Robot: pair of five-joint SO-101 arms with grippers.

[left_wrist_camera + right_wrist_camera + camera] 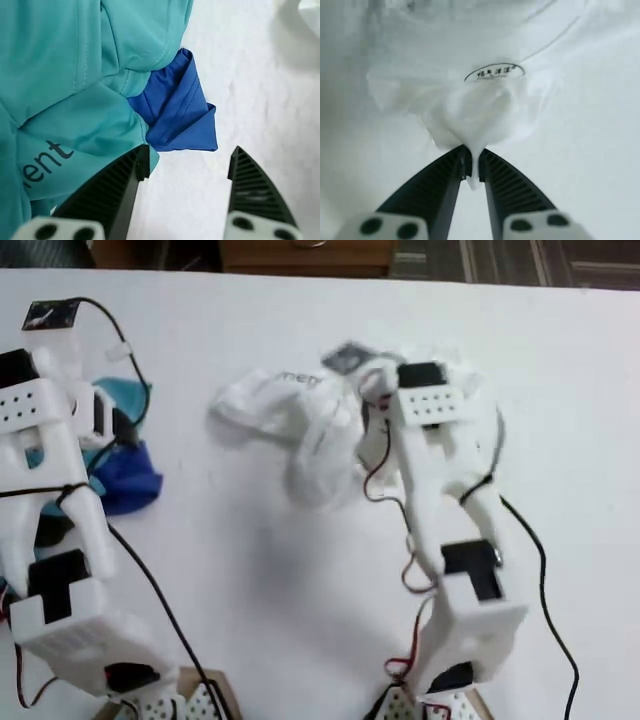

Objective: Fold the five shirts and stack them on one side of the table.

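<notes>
A crumpled white shirt [295, 420] lies near the middle of the white table [250, 570]. My right gripper [474, 167] is shut on a bunched fold of the white shirt [480, 107], and the right arm [430, 405] stands at the shirt's right end. At the table's left side a teal shirt [65, 75] lies on top of a blue shirt [180, 112]. My left gripper [187, 170] hovers open over the corner of the blue shirt, one finger [112, 187] against the teal cloth. In the high view the teal shirt [128, 395] and blue shirt [128, 478] peek out beside the left arm [45, 430].
Cables [150, 580] run from both arms across the near half of the table. A small dark part of the left arm shows at the far left corner. Bare tabletop stretches between the two arms and to the far right.
</notes>
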